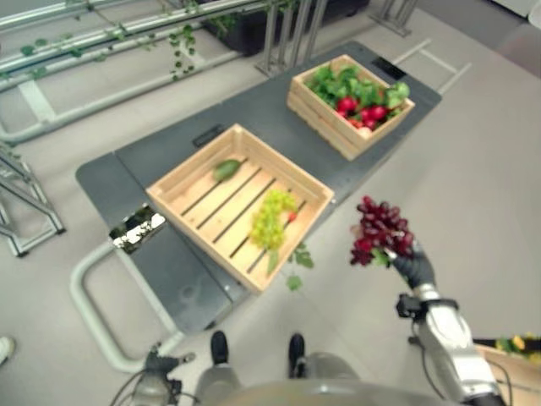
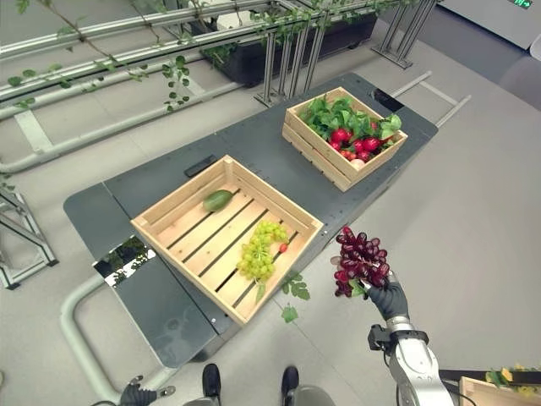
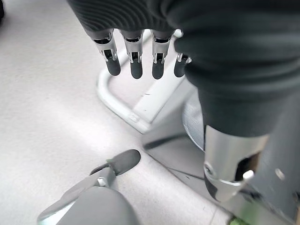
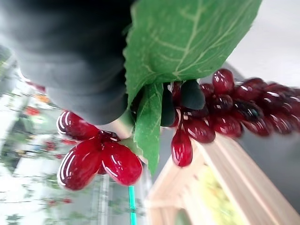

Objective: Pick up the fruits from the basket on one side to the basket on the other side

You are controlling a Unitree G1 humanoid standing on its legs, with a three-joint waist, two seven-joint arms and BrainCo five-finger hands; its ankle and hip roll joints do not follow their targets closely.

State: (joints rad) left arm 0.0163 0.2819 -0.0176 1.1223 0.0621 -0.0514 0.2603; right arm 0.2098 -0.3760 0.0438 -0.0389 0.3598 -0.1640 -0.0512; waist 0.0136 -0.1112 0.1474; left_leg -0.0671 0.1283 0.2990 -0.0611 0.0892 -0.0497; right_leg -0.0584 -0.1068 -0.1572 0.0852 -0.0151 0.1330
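Note:
My right hand (image 1: 414, 266) is shut on a bunch of dark red grapes (image 1: 380, 230) with green leaves (image 4: 187, 33). It holds the bunch in the air, off the right front corner of the near wooden crate (image 1: 182, 182). That crate holds a bunch of green grapes (image 1: 270, 218), a green fruit (image 1: 226, 169) and a small red fruit (image 1: 292, 216). The far wooden crate (image 1: 321, 114) is filled with leafy greens and red fruits (image 1: 359, 108). My left hand (image 3: 136, 61) hangs low beside the table, fingers straight and holding nothing.
Both crates stand on a dark grey table (image 1: 169, 279) with a white tube frame (image 1: 84, 304) at its left end. Metal rails with vines (image 1: 127, 42) run behind. Another crate's corner (image 1: 516, 355) sits at the lower right. Green leaves (image 1: 296, 262) lie on the floor below the near crate.

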